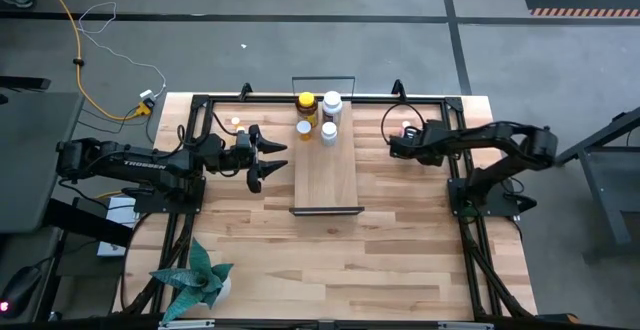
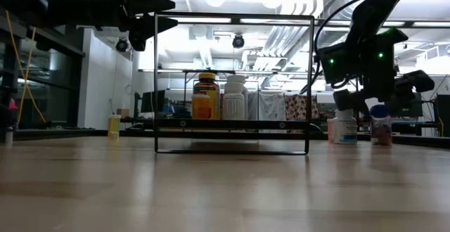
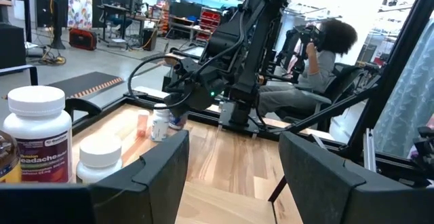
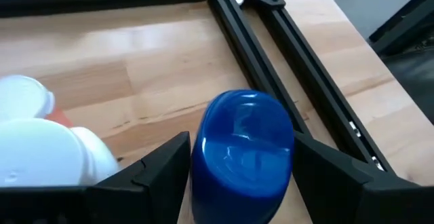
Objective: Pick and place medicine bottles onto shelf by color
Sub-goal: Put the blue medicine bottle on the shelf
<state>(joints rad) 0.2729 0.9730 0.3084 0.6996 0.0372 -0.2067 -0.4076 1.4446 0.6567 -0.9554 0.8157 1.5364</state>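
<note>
On the far end of the shelf (image 1: 325,175) stand an amber bottle with a yellow cap (image 1: 306,103), a white bottle (image 1: 332,103), a small orange one (image 1: 304,128) and a small white one (image 1: 328,132). My left gripper (image 1: 272,160) waits open and level, just left of the shelf. My right gripper (image 4: 243,183) is open and slants down over a blue-capped bottle (image 4: 243,142) standing on the table right of the shelf, one finger on each side of it. White bottles (image 4: 34,149) stand beside it. My right gripper has its fingers (image 4: 163,166) close against both sides of the blue cap (image 4: 203,149), coming from above at a slant. I cannot tell whether they touch it. The bottle stands upright on the table.
Two small bottles stand on the table left of the shelf. A black frame rail (image 4: 271,68) runs just beyond the blue-capped bottle. A potted plant (image 1: 195,280) sits at the near left corner. A person (image 3: 325,54) sits beyond the table.
</note>
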